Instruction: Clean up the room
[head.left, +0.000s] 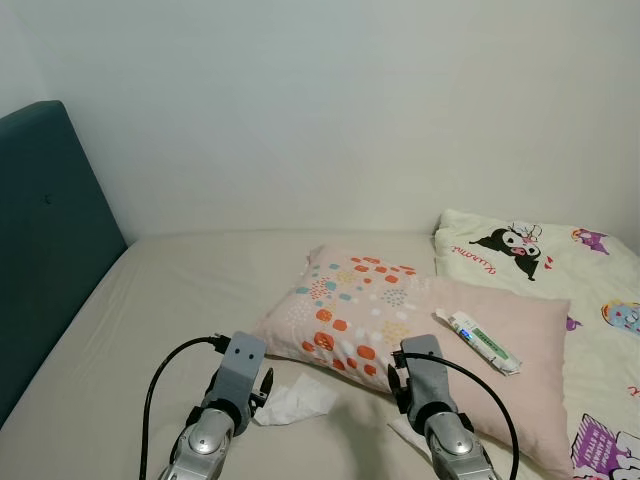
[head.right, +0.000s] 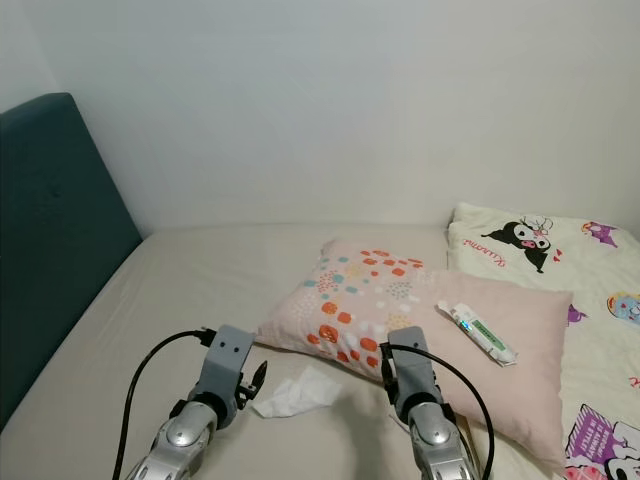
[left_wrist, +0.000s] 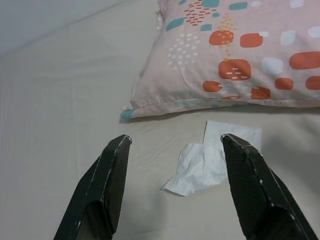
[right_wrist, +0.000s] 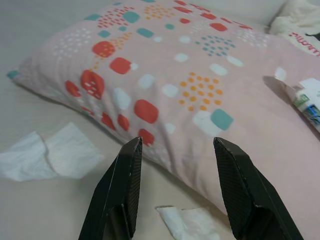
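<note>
Crumpled tissue (head.left: 293, 403) beside pink pillow (head.left: 400, 320), wipes packet (head.left: 483, 342) atop.

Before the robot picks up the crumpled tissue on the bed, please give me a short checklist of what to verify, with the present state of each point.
1. Left gripper open: ok, its fingers stand apart, holding nothing.
2. Left gripper aimed at the crumpled tissue: ok, the tissue lies ahead, between the lines of the two fingers.
3. Tissue free to lift: ok, it lies on the bed sheet beside the pillow, not under it.
4. Right gripper out of the way: ok, it is open and points at the pillow's edge.
5. Other litter noted: ok, a second tissue lies under the right gripper, and a wipes packet rests on the pillow.
6. Bin to drop it in: cannot tell.
</note>
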